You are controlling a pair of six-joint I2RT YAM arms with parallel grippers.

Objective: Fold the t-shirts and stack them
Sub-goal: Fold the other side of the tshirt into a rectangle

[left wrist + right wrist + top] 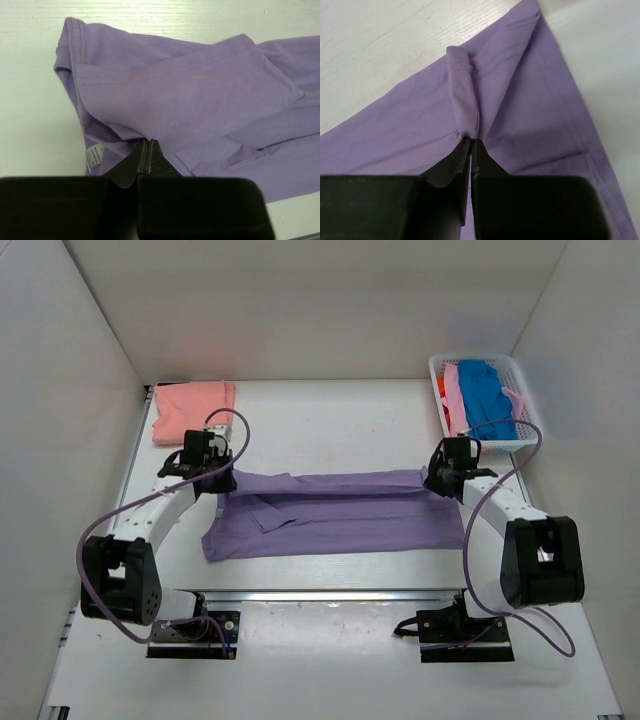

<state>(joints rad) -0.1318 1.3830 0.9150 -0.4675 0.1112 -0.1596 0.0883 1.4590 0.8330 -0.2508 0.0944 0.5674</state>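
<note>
The large lavender-purple t-shirt lies spread across the middle of the table, its far edge lifted and folded over. My left gripper is shut on its far left edge; the wrist view shows the pinched cloth above the tips. My right gripper is shut on its far right edge, with a bunched fold of cloth rising from the tips. A folded salmon-pink t-shirt lies at the far left. Blue and pink t-shirts lie in the basket.
The white lattice basket stands at the far right corner. White walls close the table on the left, back and right. A metal rail runs along the near edge between the arm bases.
</note>
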